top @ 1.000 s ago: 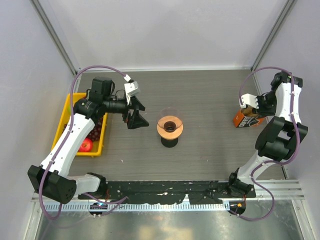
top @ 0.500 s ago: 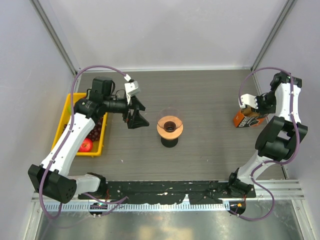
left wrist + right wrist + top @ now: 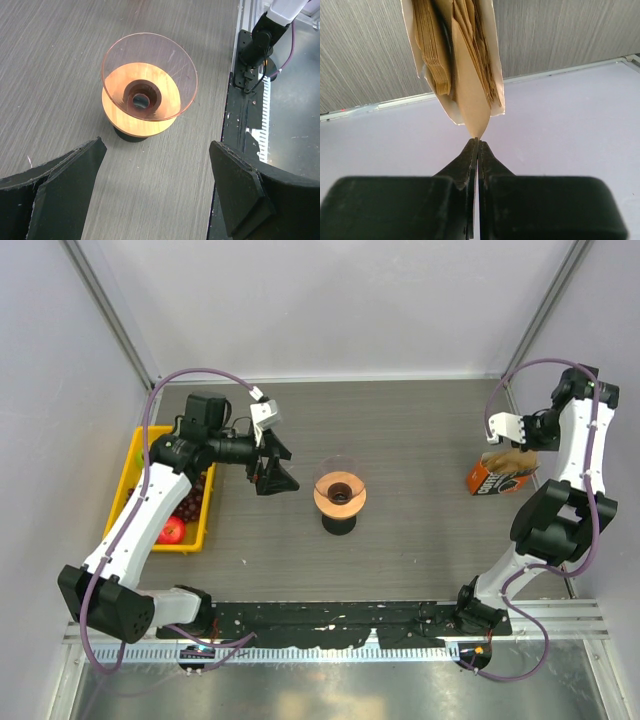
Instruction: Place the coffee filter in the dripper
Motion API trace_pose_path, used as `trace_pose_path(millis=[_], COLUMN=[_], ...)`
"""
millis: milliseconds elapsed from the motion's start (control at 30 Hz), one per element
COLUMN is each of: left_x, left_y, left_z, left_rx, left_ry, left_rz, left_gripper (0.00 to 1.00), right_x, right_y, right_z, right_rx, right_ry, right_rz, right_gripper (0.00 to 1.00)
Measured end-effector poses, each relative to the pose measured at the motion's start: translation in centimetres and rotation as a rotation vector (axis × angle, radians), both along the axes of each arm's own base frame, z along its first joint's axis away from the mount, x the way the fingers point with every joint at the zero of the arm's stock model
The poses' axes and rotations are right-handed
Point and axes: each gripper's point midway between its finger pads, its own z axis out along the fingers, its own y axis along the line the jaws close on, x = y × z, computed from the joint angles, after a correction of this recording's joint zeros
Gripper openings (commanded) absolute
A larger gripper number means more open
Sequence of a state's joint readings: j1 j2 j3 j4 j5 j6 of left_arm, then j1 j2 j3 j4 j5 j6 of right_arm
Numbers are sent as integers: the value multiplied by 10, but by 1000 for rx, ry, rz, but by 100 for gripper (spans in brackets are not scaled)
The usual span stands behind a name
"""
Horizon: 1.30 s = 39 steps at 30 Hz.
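The dripper (image 3: 340, 492) is an orange-brown funnel on a dark base at the table's middle; in the left wrist view (image 3: 145, 102) it has a clear cone rim and a dark centre hole. My left gripper (image 3: 274, 478) is open and empty, just left of the dripper, jaws wide apart (image 3: 157, 152). My right gripper (image 3: 516, 443) at the far right is shut (image 3: 477, 141) on the tip of a tan coffee filter (image 3: 472, 102), which still sits partly inside the filter box (image 3: 490, 480). The filter also shows in the top view (image 3: 507, 458).
The box holds several more tan filters (image 3: 432, 50). A yellow bin (image 3: 128, 480) with red fruit stands at the left edge. The enclosure's walls stand close behind the right arm. A black rail runs along the table's near edge (image 3: 245, 125).
My right gripper has risen and moved slightly right, drawing the pinched filter partly out of the box. The left arm and the dripper have not moved.
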State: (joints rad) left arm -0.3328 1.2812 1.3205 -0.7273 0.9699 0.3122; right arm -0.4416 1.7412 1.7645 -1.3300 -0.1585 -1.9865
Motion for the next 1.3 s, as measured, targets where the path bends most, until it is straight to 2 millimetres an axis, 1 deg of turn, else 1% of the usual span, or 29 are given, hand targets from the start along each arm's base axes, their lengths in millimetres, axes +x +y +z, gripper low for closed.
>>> trace_pose_path(millis=[100, 300, 467, 767, 933, 1067, 1133, 1200, 1300], left_x=[0, 0, 1, 4, 7, 11, 15, 23, 39], left_y=[0, 0, -1, -1, -1, 0, 1, 2, 6], left_z=[0, 1, 2, 4, 5, 7, 13, 25, 49], left_rx=[0, -5, -7, -11, -8, -3, -1, -5, -38], left_ry=[2, 9, 10, 10, 1, -8, -28, -55, -85], left_rz=[1, 6, 8, 26, 40, 55, 72, 100, 156], left_gripper=[98, 98, 98, 99, 99, 100, 99, 100, 99], right_x=[1, -7, -11, -19, -12, -10, -8, -5, 0], right_y=[-2, -8, -13, 0, 4, 11, 16, 23, 38], right_z=[7, 21, 36, 70, 87, 102, 115, 130, 155], right_rx=[-9, -24, -40, -41, -31, -14, -8, -7, -5], right_ry=[-20, -50, -90, -189, -247, -298, -338, -384, -450], right_rz=[-3, -25, -44, -28, -12, 6, 20, 43, 74], right_gripper=[6, 5, 5, 5, 5, 5, 5, 5, 5])
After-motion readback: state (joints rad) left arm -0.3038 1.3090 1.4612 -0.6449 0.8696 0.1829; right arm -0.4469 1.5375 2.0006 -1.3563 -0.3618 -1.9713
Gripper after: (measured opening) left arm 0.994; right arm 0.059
